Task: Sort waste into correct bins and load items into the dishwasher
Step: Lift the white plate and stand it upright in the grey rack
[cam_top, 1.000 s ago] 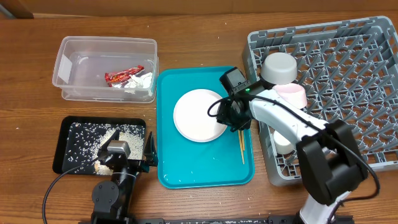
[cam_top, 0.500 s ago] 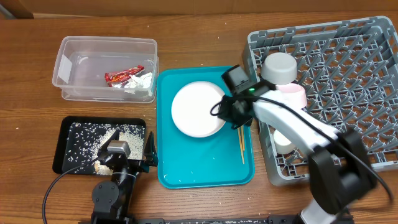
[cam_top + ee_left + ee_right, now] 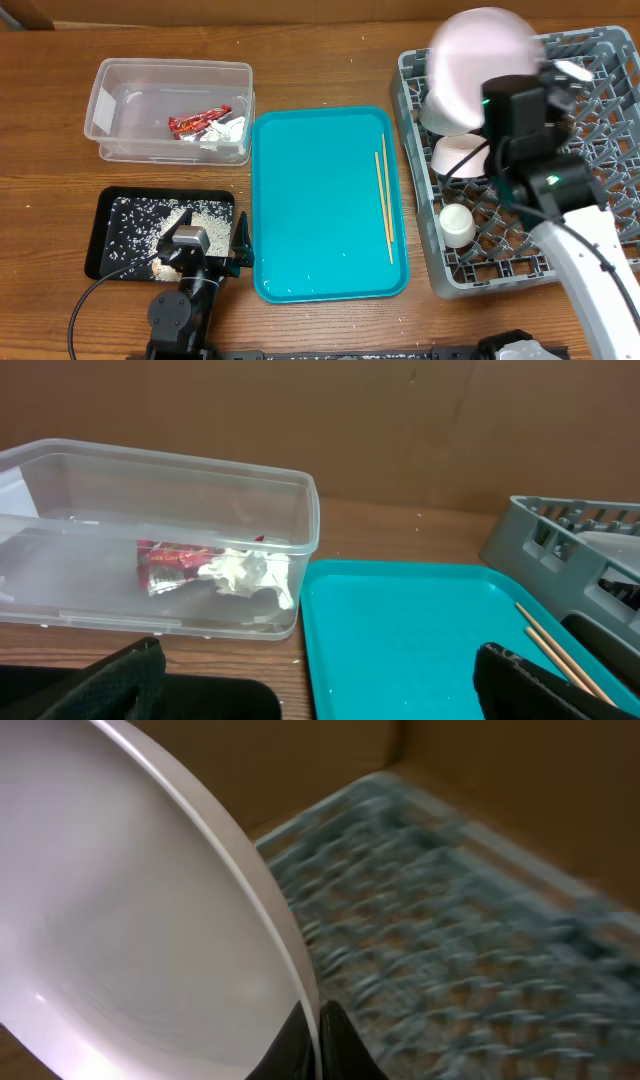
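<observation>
**Plate held over the dish rack; chopsticks lie on the teal tray**

At the far left of the desk (image 3: 60, 170) stands the clear tub (image 3: 120, 90). Inside it, at the right end, the red wrapper (image 3: 198, 122) lies touching the white tissue (image 3: 230, 130).

In front of the tub is the black tray (image 3: 115, 205). The rice scraps (image 3: 140, 225) are spread over its floor, with a thicker heap at its front right part.

The left fingers (image 3: 540, 685) hang over this tray's right part. They are spread as wide as they go and hold nothing. From the left wrist the tub and the teal tray show between them.

The teal tray (image 3: 320, 200) lies in the middle of the desk, just beside the tub and the black tray. The two chopsticks (image 3: 384, 200) lie on its right side, close together and almost parallel to its right edge.

On the right stands the grey dish rack (image 3: 600, 110). Along its left side sit a white bowl (image 3: 437, 112), a second bowl (image 3: 462, 155) just in front of it, and then the small cup (image 3: 458, 225) nearer to the front.

The right fingers (image 3: 320, 1042) are closed tightly on the rim of the plate (image 3: 485, 55). The plate is in the air over the back left part of the rack, where it is blurred and hides a part of the white bowl. In the right wrist view its pale face fills the left side, and the rack is seen unsharp behind it.
</observation>
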